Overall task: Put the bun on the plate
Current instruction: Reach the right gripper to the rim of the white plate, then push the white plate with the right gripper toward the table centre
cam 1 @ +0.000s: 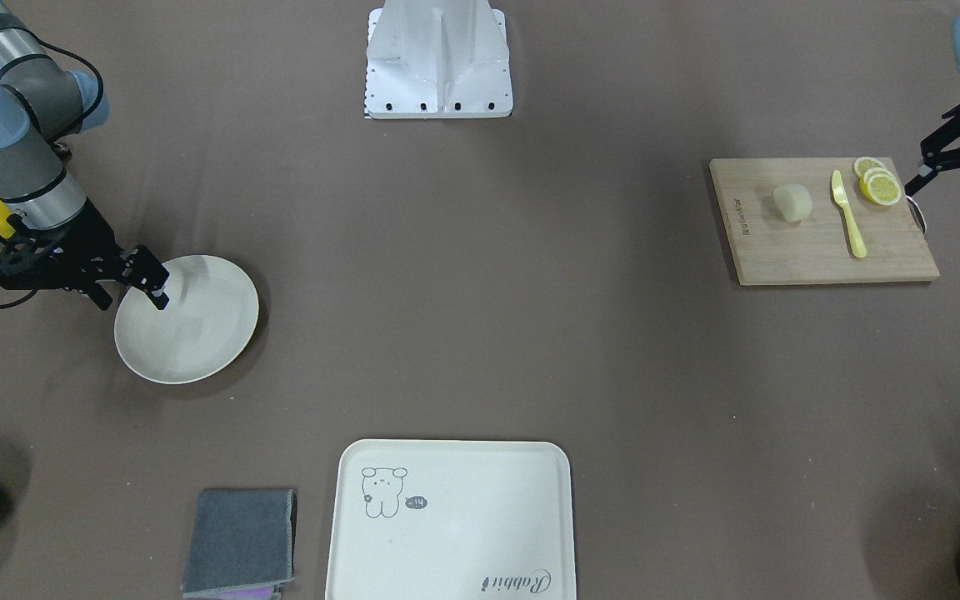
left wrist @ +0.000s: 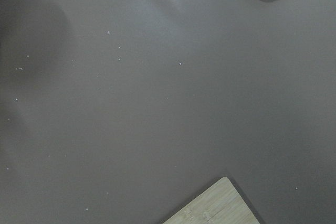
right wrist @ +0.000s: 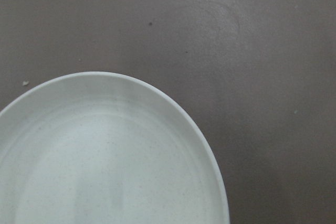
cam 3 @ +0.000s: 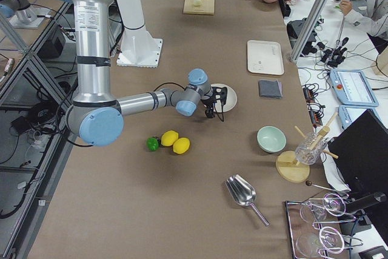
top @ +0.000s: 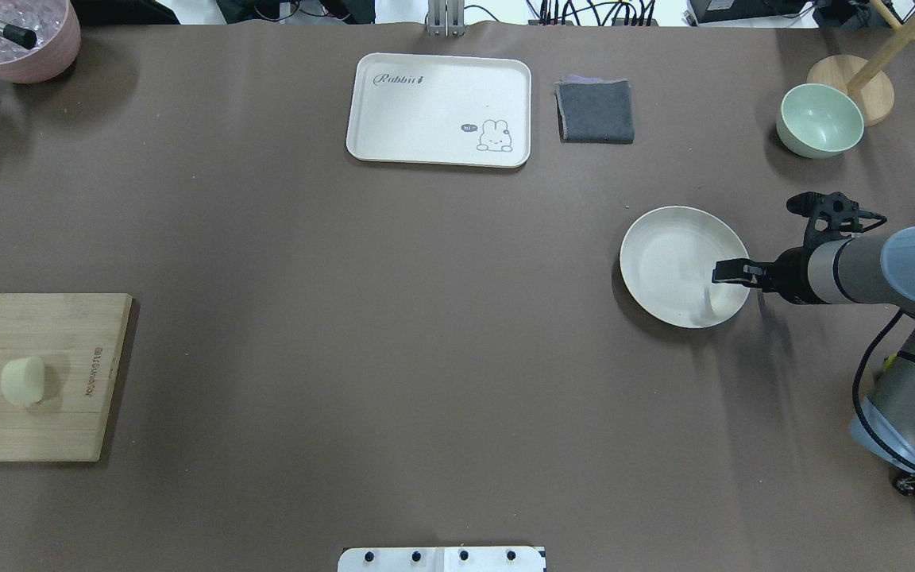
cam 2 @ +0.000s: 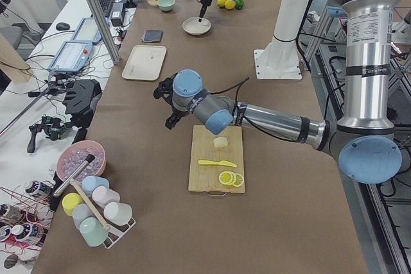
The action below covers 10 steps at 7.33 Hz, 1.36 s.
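The right gripper (cam 1: 132, 298) is straddling the rim of the plate (cam 1: 197, 337), jaws spread, one finger inside and one outside. The bun (cam 1: 792, 202) is lying well apart from the plate, on a cutting board (cam 1: 813, 254). Farther from the plate, the left gripper (cam 1: 951, 207) is hanging with jaws spread, gripping nothing.

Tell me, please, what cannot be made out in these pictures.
- Left gripper: cut by the front view's right edge; outside the overhead view.
- Right gripper and plate: whether they touch; top views give no height, side views too small.
- Cutting board: its left part, cut by the overhead view's left edge.
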Each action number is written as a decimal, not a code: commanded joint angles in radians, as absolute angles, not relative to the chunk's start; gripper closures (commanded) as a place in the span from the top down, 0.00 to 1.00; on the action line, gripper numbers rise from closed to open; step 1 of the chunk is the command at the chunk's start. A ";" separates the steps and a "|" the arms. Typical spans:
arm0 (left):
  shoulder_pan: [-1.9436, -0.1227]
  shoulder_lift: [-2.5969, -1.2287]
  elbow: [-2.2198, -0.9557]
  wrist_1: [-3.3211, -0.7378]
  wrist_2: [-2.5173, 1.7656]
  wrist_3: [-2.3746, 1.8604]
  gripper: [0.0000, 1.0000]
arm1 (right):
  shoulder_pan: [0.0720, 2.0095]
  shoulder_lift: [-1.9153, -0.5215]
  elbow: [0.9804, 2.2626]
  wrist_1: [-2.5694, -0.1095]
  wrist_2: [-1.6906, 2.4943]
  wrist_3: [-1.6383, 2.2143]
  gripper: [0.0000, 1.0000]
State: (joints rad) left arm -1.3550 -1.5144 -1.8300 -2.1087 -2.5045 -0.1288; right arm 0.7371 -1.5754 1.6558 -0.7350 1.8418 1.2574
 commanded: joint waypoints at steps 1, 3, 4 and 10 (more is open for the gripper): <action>-1.355 -1.516 -1.829 -2.109 -2.505 -0.129 0.98 | 0.733 -1.589 1.661 -0.733 1.836 1.270 0.13; -1.355 -1.514 -1.829 -2.111 -2.505 -0.129 0.98 | 0.732 -1.588 1.664 -0.733 1.836 1.272 0.00; -1.355 -1.514 -1.829 -2.111 -2.505 -0.129 0.98 | 0.732 -1.585 1.686 -0.736 1.838 1.272 0.00; -1.355 -1.514 -1.830 -2.111 -2.511 -0.130 0.98 | 0.529 -1.419 1.804 -0.750 1.564 1.586 0.00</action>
State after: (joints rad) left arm -1.3545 -1.5151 -1.8304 -2.1108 -2.5081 -0.1303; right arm 0.6301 -1.4808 1.8074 -0.7436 1.6948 1.5426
